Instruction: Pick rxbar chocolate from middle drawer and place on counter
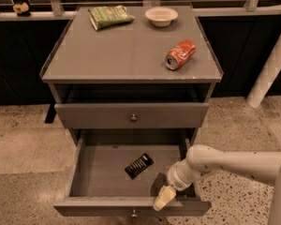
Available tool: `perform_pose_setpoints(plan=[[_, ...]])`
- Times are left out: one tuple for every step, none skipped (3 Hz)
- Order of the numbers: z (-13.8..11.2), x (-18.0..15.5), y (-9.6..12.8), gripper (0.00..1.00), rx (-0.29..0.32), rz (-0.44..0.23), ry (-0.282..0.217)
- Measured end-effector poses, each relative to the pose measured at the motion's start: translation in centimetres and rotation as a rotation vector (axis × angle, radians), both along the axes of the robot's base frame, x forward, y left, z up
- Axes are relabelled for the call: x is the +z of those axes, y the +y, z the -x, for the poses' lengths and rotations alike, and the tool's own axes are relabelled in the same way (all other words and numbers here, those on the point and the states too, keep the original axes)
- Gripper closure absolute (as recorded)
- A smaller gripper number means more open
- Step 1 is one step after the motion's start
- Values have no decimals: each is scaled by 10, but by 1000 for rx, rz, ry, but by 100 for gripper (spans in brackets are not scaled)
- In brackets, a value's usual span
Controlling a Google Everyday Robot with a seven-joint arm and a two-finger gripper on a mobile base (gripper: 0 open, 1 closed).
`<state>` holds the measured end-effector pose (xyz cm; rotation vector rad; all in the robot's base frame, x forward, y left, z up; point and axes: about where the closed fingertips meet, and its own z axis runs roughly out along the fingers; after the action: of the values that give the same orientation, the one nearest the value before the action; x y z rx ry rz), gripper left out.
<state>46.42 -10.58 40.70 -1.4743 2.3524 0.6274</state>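
The small flat black wrapped rxbar chocolate (139, 166) lies slantwise on the floor of the wide grey middle drawer (103, 172), which is pulled out. The cream two-finger gripper (164, 198) hangs at the drawer's near right corner, just right of the bar and apart from it; whether it is spread or pressed together I cannot tell. On the matte grey counter (126, 46) lie a red can (180, 54), a green snack bag (110, 16) and a white bowl (161, 16).
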Motion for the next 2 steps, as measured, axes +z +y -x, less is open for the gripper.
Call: perform_pose_setpoints(plan=[[0,0,0,0,0,0,0],[-16,21,5,0,21,23,-29]])
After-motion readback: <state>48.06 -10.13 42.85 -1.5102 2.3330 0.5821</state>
